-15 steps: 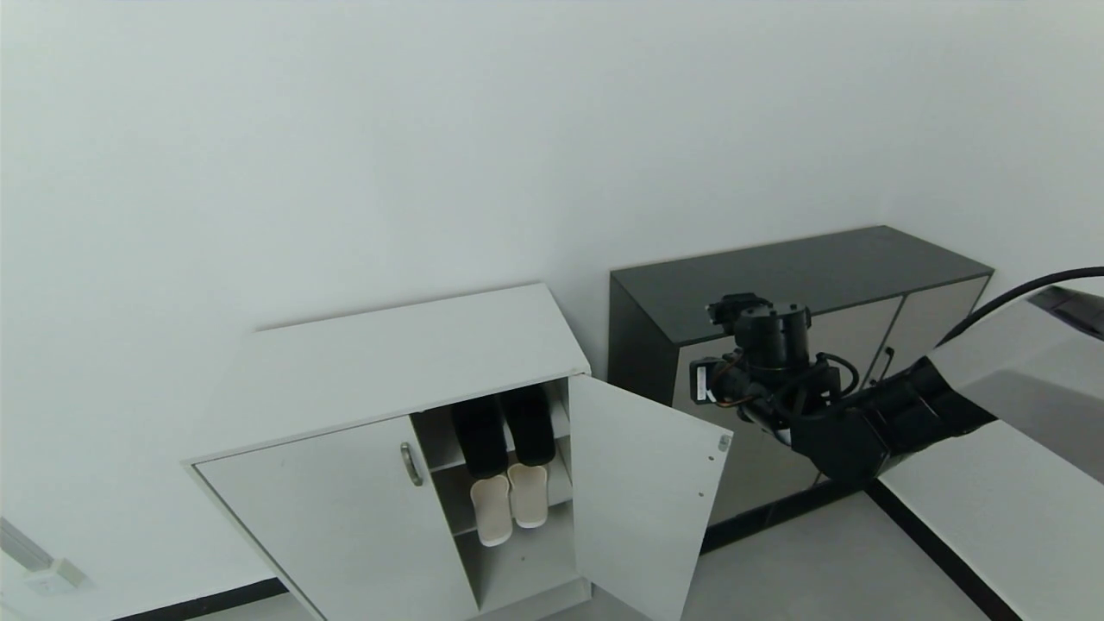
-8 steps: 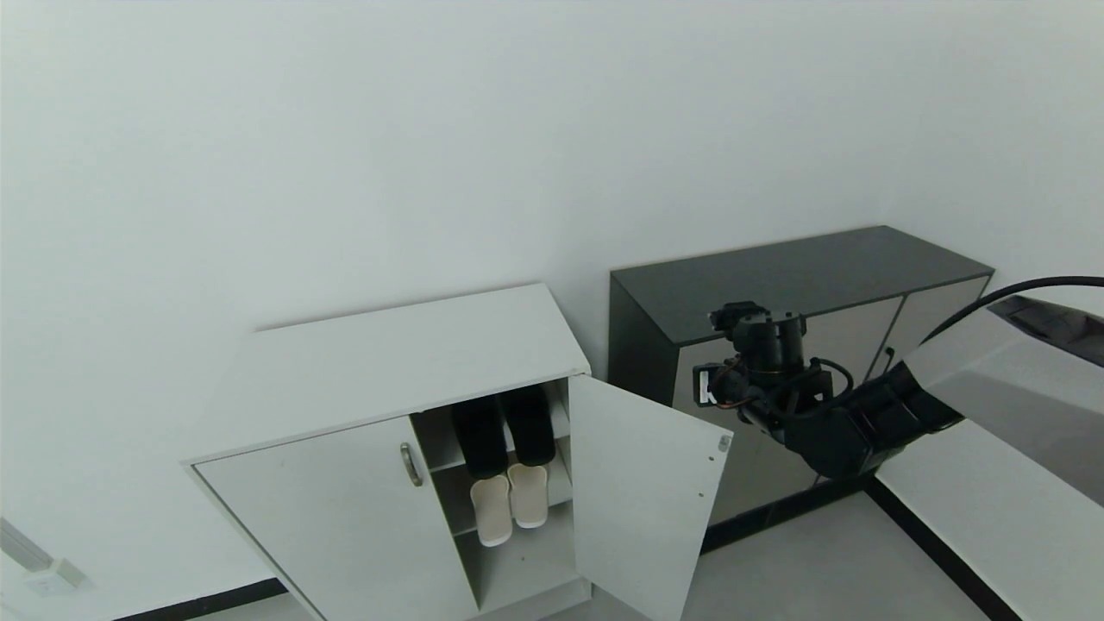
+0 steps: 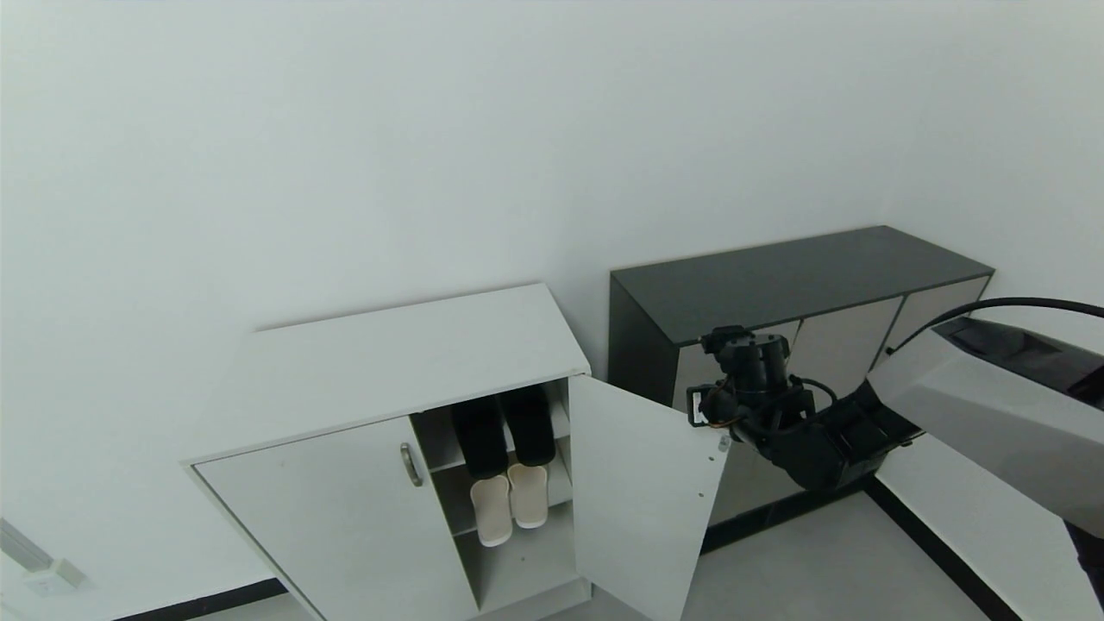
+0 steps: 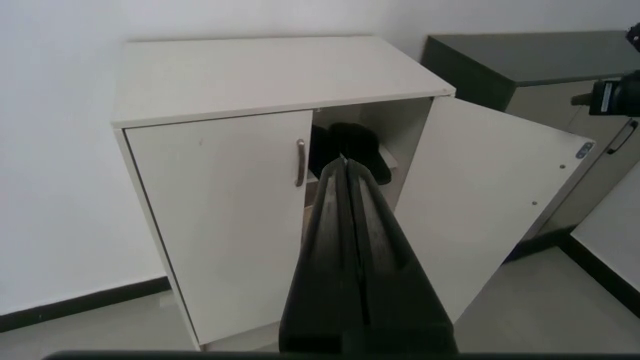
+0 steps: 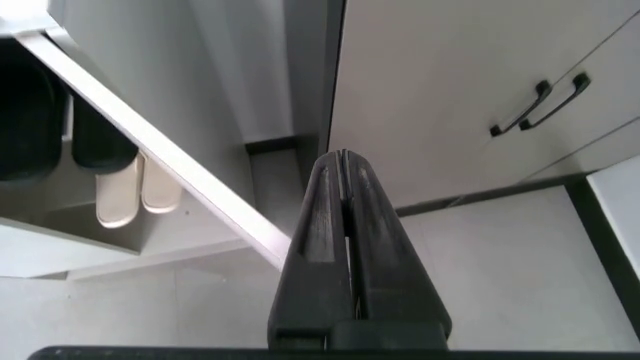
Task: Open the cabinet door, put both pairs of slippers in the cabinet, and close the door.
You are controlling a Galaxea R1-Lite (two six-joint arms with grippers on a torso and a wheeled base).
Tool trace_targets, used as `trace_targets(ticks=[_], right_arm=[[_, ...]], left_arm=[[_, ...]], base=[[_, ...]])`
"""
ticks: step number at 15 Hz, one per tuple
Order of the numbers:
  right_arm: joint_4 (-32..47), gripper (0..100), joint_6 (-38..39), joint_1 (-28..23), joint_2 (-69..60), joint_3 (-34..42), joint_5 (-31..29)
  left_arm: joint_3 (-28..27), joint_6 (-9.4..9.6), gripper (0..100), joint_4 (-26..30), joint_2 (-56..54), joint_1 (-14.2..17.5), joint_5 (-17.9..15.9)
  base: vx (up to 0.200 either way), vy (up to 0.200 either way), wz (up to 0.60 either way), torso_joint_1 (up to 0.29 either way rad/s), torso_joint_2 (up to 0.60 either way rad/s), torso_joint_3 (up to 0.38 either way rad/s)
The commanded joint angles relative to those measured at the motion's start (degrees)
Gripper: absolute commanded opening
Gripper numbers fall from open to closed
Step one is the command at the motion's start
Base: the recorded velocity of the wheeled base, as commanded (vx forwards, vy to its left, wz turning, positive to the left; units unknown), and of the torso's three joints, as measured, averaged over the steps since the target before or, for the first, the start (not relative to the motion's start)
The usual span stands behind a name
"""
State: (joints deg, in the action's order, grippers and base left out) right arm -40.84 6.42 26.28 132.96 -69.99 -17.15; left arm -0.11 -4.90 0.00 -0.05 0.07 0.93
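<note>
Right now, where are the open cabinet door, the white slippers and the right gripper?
open cabinet door (image 3: 642, 496), head view, middle of its inner face.
white slippers (image 3: 492, 511), head view, heel end of one slipper.
right gripper (image 5: 343, 165), right wrist view, between its shut fingertips.

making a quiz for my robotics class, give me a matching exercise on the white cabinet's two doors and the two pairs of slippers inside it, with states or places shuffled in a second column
Things:
1. right-hand flat white cabinet door
2. left-hand flat white cabinet door
3. pair of black slippers
4. pair of cream slippers

States or places:
a. shut
b. swung open
c. lower pair inside
d. upper pair inside

Pairs: 1-b, 2-a, 3-d, 4-c
</note>
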Motion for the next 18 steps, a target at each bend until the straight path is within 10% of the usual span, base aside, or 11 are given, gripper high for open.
trace_targets(ticks=[1,18], right_arm=[[-0.2,0,0.0,0.1,2.0,-0.3,-0.1],[-5.4,0,-0.4,11.3,-0.4,7.8,-0.4]], left_arm=[[0.0,-0.02,0,0.0,0.0,0.0,0.0],[0.0,-0.02,0,0.0,0.0,0.0,0.0]], base=[[0.0,0.0,0.0,0.0,0.0,0.0],[0.0,0.0,0.0,0.0,0.0,0.0]])
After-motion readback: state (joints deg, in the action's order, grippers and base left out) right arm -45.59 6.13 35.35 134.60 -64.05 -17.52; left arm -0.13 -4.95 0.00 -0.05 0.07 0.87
